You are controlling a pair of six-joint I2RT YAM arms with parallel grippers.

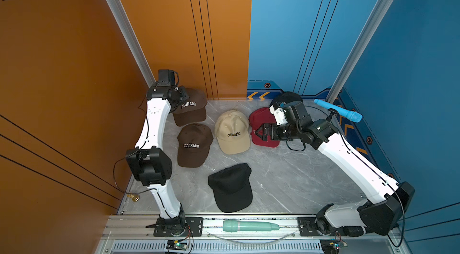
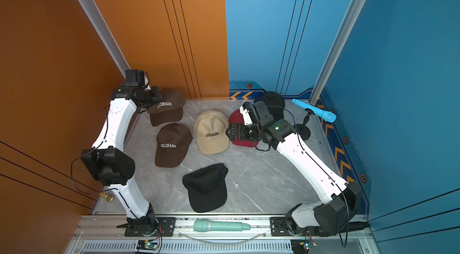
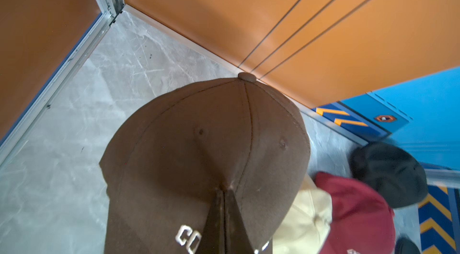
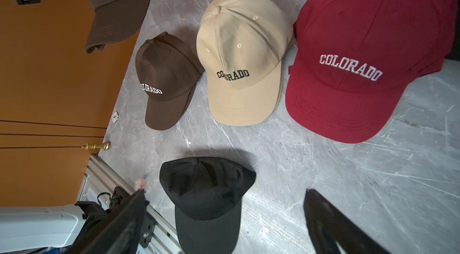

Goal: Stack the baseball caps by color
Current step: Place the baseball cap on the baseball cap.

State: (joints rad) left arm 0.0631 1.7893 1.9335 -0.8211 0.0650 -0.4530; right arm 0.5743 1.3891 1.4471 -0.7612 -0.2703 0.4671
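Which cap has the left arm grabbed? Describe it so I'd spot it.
Look to the corner where the orange wall meets the marble table. There the left gripper is shut on a brown cap with white COLORADO lettering, lifted off the table. Its brown neighbour lies flat, nearer the front.

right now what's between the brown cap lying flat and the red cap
The beige COLORADO cap sits between that brown cap and the red cap; both top views and the right wrist view show it.
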